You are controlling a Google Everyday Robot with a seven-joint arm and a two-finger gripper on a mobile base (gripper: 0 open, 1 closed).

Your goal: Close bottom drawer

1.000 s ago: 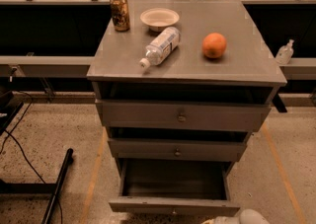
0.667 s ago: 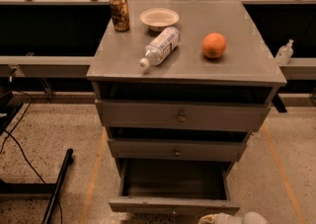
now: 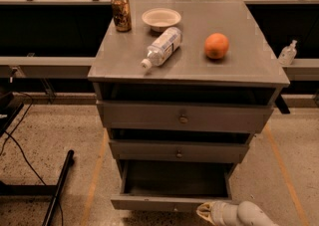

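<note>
Gripper (image 3: 205, 212) hangs low, just beside the right end of the bottom drawer (image 3: 149, 203) front; it is clenched. That drawer stands pulled out, farther than the two above it.

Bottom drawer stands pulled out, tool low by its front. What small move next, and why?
Probably ease the tool forward against the front panel of the bottom drawer, toward the cabinet. The drawer is pulled out with its inside exposed, and the tool sits just before the panel's right end, already pressing it.
</note>
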